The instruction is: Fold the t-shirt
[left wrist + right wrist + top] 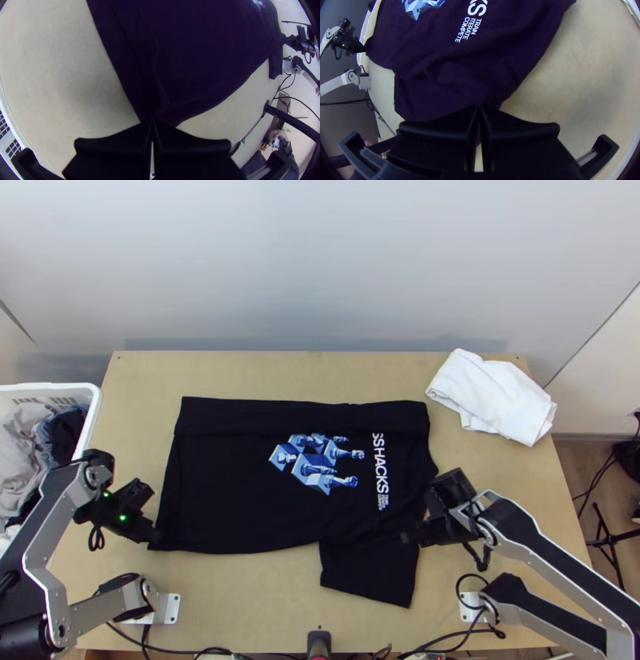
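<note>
In the top view the shirt (232, 480) lies spread on the table (232, 596), one sleeve (368, 576) toward the near edge; the basket (48, 387) by the left edge holds grey and dark clothes (20, 448). In the left wrist view the left gripper (152, 123) pinches a hem corner, a small bite that could slip under a quick pull. In the right wrist view the right gripper (479, 107) grasps cloth near the sleeve; uneven lifting might skew the fold or trap the sleeve crumpled.

Blk t-shirt (224, 484) on tbl (248, 596) (print (316, 464) up).
</note>
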Robot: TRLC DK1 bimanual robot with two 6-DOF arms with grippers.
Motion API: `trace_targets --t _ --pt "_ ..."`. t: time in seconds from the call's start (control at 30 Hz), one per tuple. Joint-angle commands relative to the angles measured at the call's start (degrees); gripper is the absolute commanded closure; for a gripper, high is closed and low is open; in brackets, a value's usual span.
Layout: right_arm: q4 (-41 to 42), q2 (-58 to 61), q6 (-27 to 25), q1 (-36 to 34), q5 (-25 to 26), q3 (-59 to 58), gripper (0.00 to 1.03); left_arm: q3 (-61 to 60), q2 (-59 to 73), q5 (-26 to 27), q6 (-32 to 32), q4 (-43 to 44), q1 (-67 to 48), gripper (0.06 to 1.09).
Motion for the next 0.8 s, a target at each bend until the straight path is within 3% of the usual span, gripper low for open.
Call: trace_targets --t 0.0,0.13,0.4,0.77 --pt "-3.9 -4.2 -3.7 -2.4 0.0 0.7 1.0 1.3 1.3 4.6 0.2 -0.5 5.8 1.04" --pt "-7.9 -8.2 -6.6 -2.0 -1.1 1.4 1.0 1.5 1.4 6.2 0.1 -0.5 7.2 1.04" --pt "-8.5 -14.0 -5.6 -1.5 -2.7 5.6 1.0 5.6 -0.6 14.2 -7.7 0.3 5.9 1.04" --pt "-7.7 -15.3 -8.5 -4.5 -2.3 10.7 1.0 11.0 1.8 15.3 -10.8 2.2 7.3 1.04"
